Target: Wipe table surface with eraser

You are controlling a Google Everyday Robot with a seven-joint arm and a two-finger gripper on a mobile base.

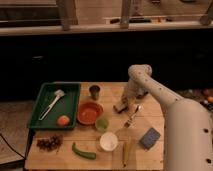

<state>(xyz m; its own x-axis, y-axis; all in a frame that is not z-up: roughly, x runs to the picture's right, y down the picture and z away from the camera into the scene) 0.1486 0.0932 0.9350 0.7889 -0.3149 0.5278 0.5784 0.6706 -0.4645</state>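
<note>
The light wooden table surface (pixel 150 102) fills the lower middle of the camera view. My arm reaches down from the right, and the gripper (pixel 123 102) rests low on the table, just right of the red bowl. It is shut on the eraser (pixel 119 107), a small dark block with a pale face pressed against the wood. The fingers hide part of the eraser.
A green tray (pixel 70 89) at left holds a white brush (pixel 50 104) and an orange fruit (pixel 63 120). Around the gripper are a dark cup (pixel 94 91), red bowl (pixel 90 113), small green bowl (pixel 102 123), spoon (pixel 133 115), white bowl (pixel 108 141), cucumber (pixel 83 151), grapes (pixel 47 143) and blue sponge (pixel 149 138).
</note>
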